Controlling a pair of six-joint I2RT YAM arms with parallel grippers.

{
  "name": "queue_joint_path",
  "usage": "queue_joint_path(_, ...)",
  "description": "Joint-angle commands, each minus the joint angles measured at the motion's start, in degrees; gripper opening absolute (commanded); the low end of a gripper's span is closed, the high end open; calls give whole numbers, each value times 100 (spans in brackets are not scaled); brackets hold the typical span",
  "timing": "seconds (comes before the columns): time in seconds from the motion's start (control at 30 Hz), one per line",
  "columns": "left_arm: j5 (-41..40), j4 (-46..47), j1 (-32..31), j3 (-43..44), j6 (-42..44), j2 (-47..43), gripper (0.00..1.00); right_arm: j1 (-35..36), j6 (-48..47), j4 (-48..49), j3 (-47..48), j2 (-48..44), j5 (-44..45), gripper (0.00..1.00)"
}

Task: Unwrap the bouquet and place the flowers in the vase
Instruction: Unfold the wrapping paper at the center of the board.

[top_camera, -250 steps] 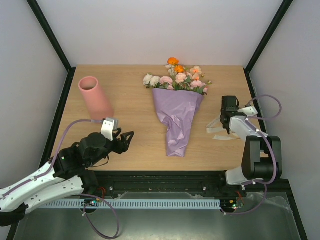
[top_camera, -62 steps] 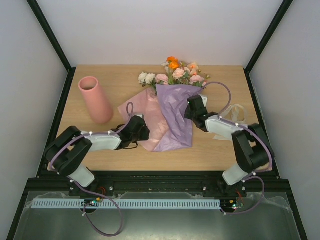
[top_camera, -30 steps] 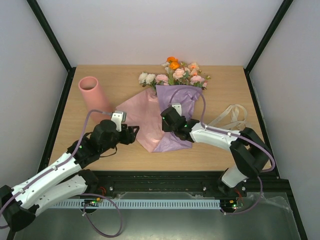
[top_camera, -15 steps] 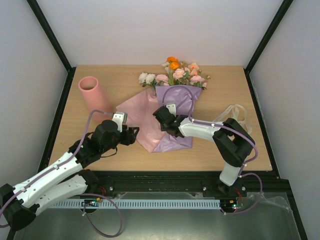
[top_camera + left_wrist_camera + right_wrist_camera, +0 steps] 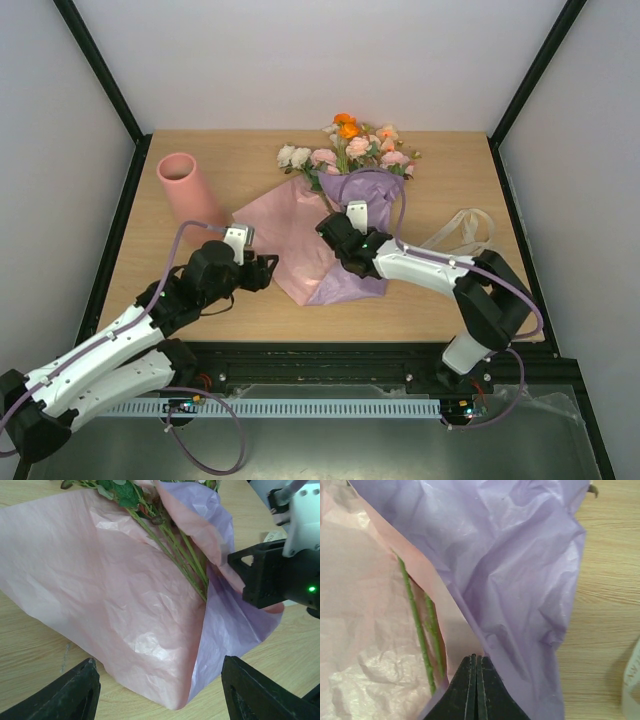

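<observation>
left fingers [image 5: 70, 695] wide apart, near wrapping paper [image 5: 120, 600] | right fingers [image 5: 492, 702] pressed together, apparently pinching its lilac edge

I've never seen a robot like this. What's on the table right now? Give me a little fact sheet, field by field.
Vase: pink cylinder at the table's far left, no flowers in it
Flowers: lying at the far middle, stems inside the wrapping
Wrapping paper: partly opened, pink sheet spread left, lilac flap over the stems
Ribbon: loose, right of the bouquet
Left gripper: open, at the pink sheet's near corner
Right gripper: shut at the flap's edge; grip on paper unclear
</observation>
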Motion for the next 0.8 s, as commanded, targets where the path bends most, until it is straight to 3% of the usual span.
queue_joint_path(0.0, 117, -86, -13, 26, 123, 56, 100, 33, 122, -202, -316, -483, 563, 2)
queue_joint_path(0.23, 84, -31, 4, 115, 20, 289, 100, 20, 353, -181, -927, -1322, 1056, 1)
queue_joint_path(0.37, 535, 769, 4, 86, -19, 803, 100, -12, 534, -44, -1273, -1887, 1039, 1)
queue_joint_path(0.6, 700, 2076, 14, 262, -59, 2381, 91, -204, 874, -523, -1609, -2253, 1461, 1)
queue_joint_path(0.77, 400, 2371, 124, 406, -105, 3708, 87, -475, 1473, -929, -1884, -2712, 1730, 1)
